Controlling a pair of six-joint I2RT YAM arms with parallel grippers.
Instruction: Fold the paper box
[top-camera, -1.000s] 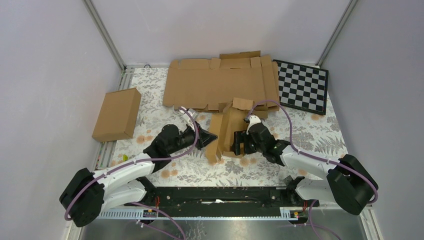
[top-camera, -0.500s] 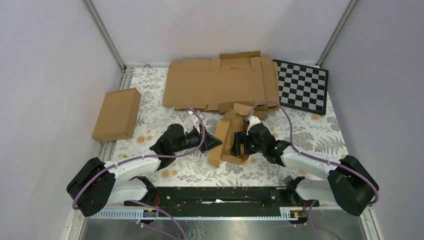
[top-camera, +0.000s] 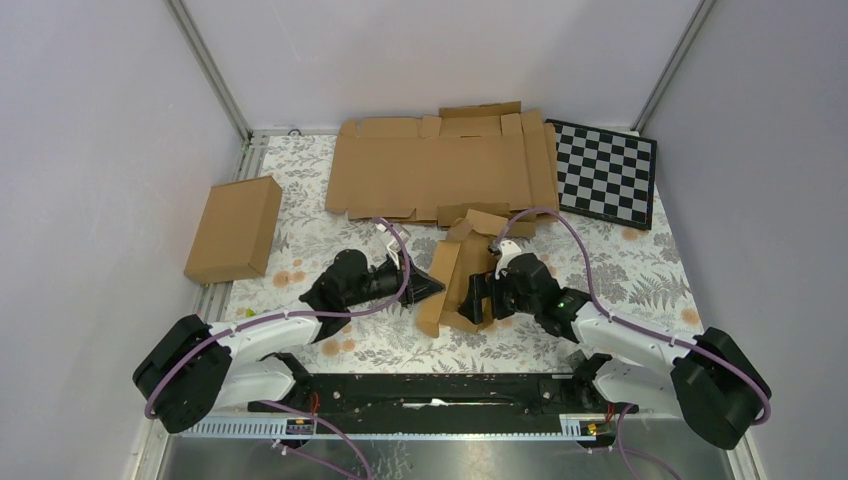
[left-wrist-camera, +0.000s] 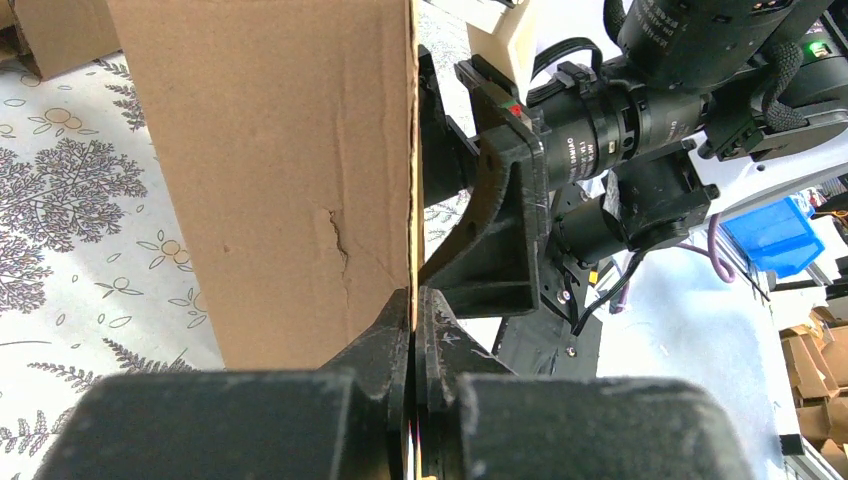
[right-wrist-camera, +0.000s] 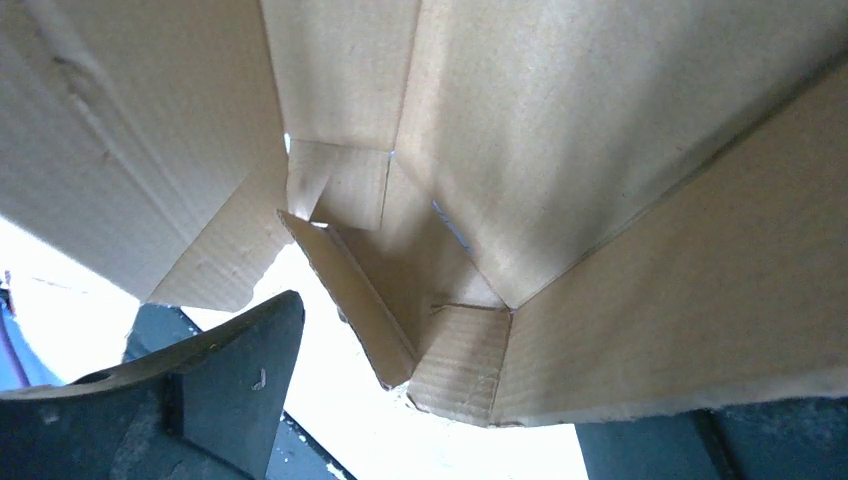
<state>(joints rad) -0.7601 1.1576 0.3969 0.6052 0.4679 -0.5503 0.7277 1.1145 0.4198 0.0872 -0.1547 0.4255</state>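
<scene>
The paper box (top-camera: 462, 272), small brown corrugated cardboard with its flaps partly raised, stands at mid-table between both arms. My left gripper (top-camera: 436, 286) is shut on the thin edge of the box's left panel (left-wrist-camera: 270, 180); in the left wrist view the pinch is at the left gripper's tips (left-wrist-camera: 413, 305). My right gripper (top-camera: 481, 298) is at the box's right side, open wide. In the right wrist view the box's inside (right-wrist-camera: 600, 150) fills the frame. A folded corner hangs between the spread fingers (right-wrist-camera: 235, 365).
A larger brown carton (top-camera: 235, 228) lies at the left. Wide flat cardboard sheets (top-camera: 440, 165) lie at the back, with a checkerboard (top-camera: 605, 172) at the back right. Walls close in on both sides.
The left gripper has pushed the held panel a little to the right. The right gripper has slid toward the near edge and its jaws have spread wider. The box has shifted slightly.
</scene>
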